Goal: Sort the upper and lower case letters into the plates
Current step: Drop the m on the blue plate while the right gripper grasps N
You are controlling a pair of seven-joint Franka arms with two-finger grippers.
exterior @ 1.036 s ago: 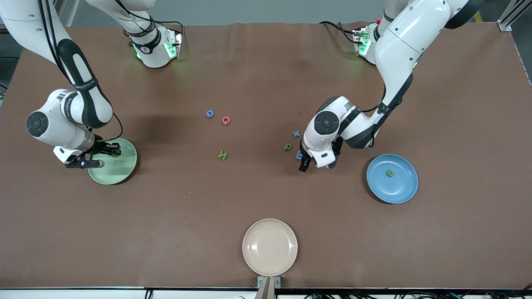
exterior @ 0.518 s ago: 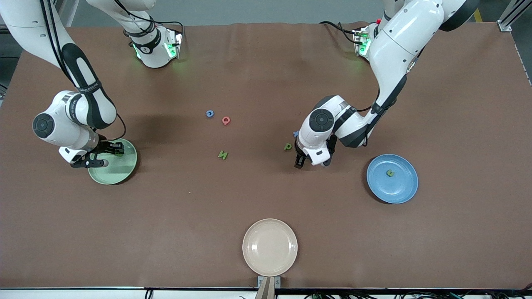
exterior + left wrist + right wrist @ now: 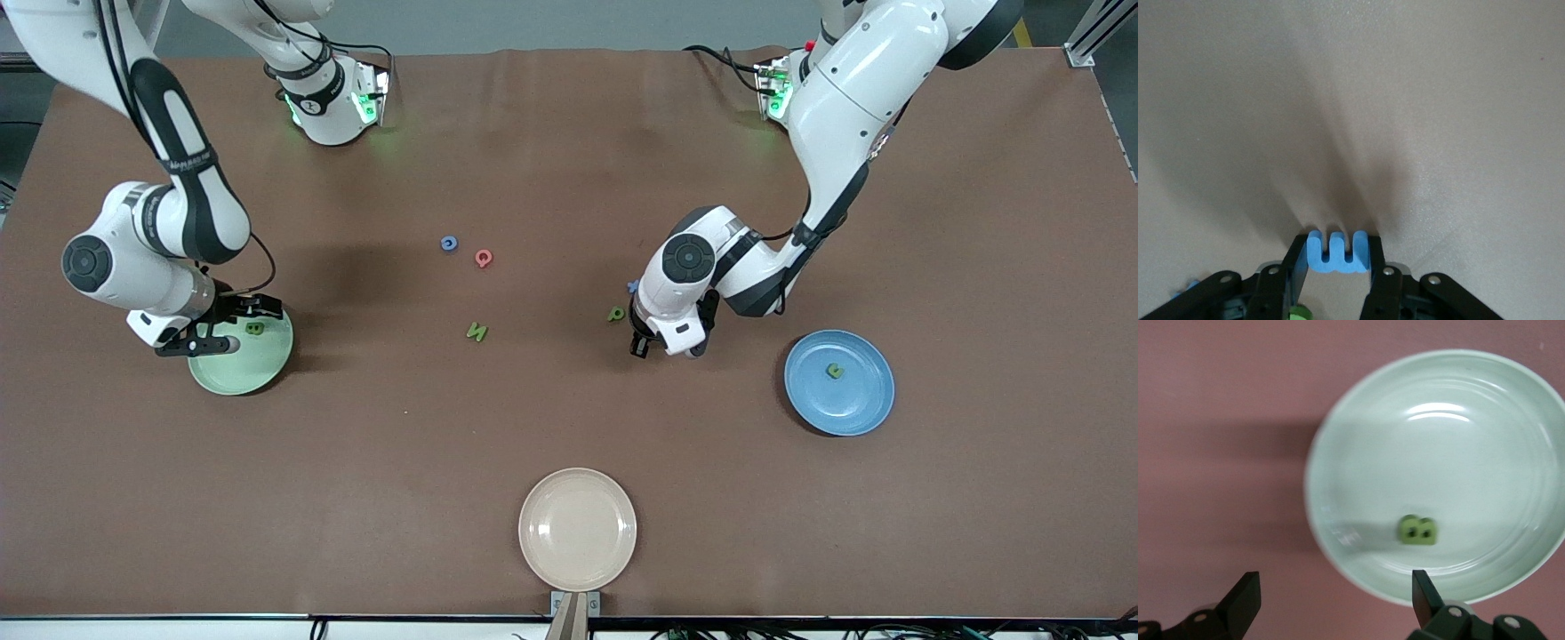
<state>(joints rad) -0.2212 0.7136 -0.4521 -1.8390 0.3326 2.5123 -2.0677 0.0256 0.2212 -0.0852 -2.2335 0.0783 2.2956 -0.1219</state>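
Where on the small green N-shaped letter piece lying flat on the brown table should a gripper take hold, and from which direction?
Probably from straight above, with the fingers closing across the two outer edges of the small green N-shaped letter piece. It lies flat and alone on the brown table, thin and tiny, so a sideways approach seems to have little to catch. The nearest pieces, the red letter and the blue letter, lie well apart, leaving the fingers room.

Blue letter (image 3: 1337, 253) hidden under left arm
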